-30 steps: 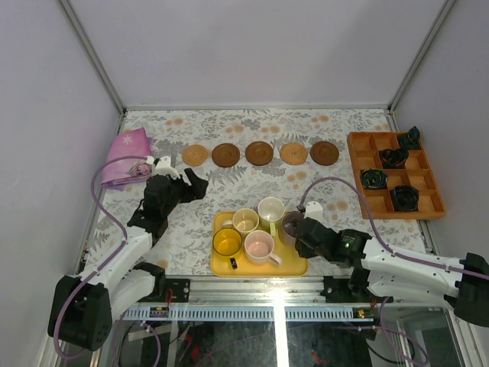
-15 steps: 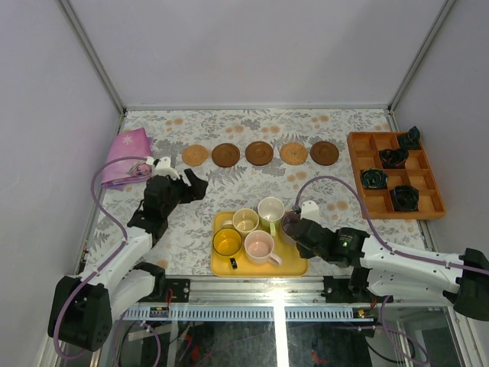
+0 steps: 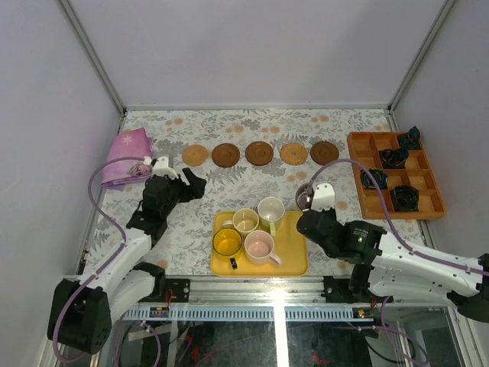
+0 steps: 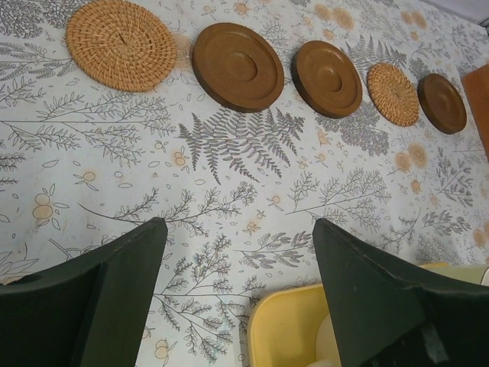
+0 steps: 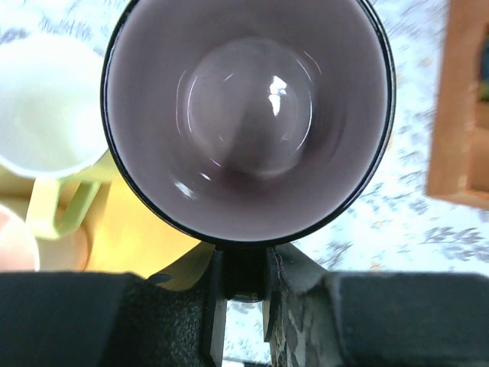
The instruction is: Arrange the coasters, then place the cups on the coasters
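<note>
Five coasters lie in a row at the back: tan (image 3: 195,155), brown (image 3: 225,155), brown (image 3: 259,153), tan (image 3: 293,154), brown (image 3: 324,153). The left wrist view shows the same row, from the tan one (image 4: 121,43) to the far brown one (image 4: 442,103). My right gripper (image 5: 243,275) is shut on the handle of the purple-grey cup (image 5: 248,115), held above the table just right of the yellow tray (image 3: 294,264). The yellow (image 3: 227,241), cream (image 3: 245,221), pale green (image 3: 270,209) and pink (image 3: 259,246) cups stand on the tray. My left gripper (image 3: 191,183) hangs open and empty left of the tray.
An orange compartment box (image 3: 396,174) with small black objects sits at the right edge. A pink cloth (image 3: 126,155) lies at the back left. The yellow cup's small black handle is at the tray's front.
My right gripper has lifted the purple-grey cup off the tray and carried it back and to the right. The left arm has stayed put.
</note>
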Motion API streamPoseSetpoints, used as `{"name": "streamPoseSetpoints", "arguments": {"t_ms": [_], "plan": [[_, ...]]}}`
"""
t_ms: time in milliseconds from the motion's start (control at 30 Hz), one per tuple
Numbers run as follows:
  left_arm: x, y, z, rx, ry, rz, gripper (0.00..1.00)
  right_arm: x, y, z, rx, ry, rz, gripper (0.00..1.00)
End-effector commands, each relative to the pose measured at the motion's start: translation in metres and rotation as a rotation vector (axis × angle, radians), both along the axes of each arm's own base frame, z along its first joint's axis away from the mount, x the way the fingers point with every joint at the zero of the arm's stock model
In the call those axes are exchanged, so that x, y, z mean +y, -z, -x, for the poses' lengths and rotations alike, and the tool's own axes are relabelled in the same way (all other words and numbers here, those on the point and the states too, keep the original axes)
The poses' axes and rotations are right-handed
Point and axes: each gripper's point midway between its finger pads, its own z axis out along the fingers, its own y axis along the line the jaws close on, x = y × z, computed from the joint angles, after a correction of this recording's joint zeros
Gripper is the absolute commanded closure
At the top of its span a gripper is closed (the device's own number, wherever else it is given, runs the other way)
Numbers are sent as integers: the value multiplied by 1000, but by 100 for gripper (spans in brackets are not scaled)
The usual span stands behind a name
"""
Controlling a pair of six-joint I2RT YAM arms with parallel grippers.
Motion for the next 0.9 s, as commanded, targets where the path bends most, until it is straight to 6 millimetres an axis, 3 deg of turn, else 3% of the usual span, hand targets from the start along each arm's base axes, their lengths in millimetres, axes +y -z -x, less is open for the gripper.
{"name": "streamPoseSetpoints", "arguments": {"t_ms": [0, 100, 233, 567, 867], "plan": [[0, -5, -8, -28, -15, 0, 22, -20, -72, -39, -288, 166, 57, 100], [-2, -5, -11, -26, -9, 7, 22, -20, -95, -57, -352, 198, 61, 100], [-5, -3, -14, -20, -2, 8, 22, -20, -105, -90, -366, 188, -3, 100], [4, 1, -16, -16, -42, -26, 22, -39, -97, -180, -308, 209, 6, 100], [4, 10, -17, 10, -45, -24, 22, -88, -72, -262, -235, 223, -75, 100]]}}
